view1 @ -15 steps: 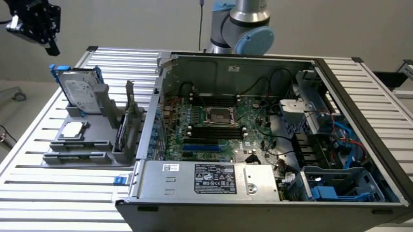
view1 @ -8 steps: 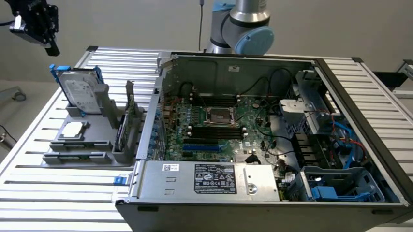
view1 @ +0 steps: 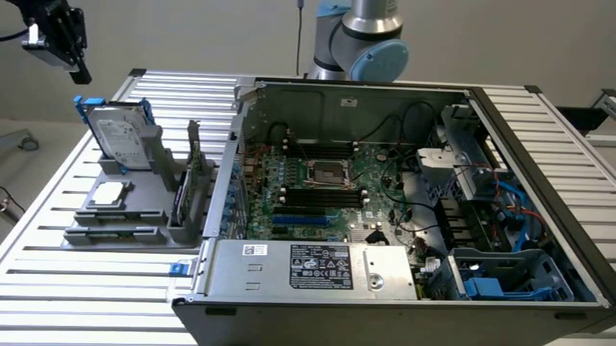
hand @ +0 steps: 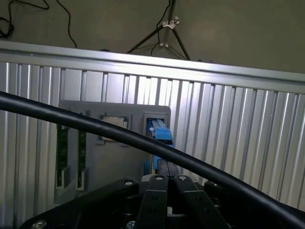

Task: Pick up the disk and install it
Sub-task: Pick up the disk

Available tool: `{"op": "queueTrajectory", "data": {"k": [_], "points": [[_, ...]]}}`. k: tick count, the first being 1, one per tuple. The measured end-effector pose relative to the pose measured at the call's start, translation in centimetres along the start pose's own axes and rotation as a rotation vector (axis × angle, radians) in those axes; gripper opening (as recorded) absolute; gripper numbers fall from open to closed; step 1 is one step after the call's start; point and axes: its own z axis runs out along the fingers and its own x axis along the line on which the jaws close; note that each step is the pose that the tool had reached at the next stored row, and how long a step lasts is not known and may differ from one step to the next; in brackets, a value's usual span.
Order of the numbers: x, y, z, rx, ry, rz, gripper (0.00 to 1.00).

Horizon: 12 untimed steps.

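Gripper (view1: 81, 72) closed, raised well apart from the disk (view1: 123, 135)
I see the gripper up at the exterior view's left w/ fingers pressed together. Disk stands upright in its slot at the back of the grey holder (view1: 115, 238) on the desk (view1: 58, 288), blue carrier round it, just beside the open PC case (view1: 347, 101). On wrist view the disk's blue top edge sits just past the closed fingertips, w/ a black cable (hand: 95, 126) crossing in front
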Motion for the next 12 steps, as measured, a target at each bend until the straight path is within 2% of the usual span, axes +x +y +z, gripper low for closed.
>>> {"op": "queueTrajectory", "data": {"k": [4,5,6,7,8,10,11,12], "points": [[0.0,0.01,0.0,0.001,0.0006,-0.002,0.11],[-0.01,0.01,0.0,0.001,0.0008,-0.002,0.17],[-0.01,0.01,0.0,0.0009,0.001,-0.002,0.17],[-0.01,0.01,0.01,0.0008,0.0012,-0.002,0.24],[0.0,0.01,0.05,0.001,0.0014,-0.002,0.24],[-0.01,0.01,0.15,0.001,0.0017,-0.002,0.36],[-0.01,0.01,0.25,0.001,0.0018,-0.002,0.36],[0.0,0.01,0.36,0.0009,0.002,-0.002,0.42]]}}
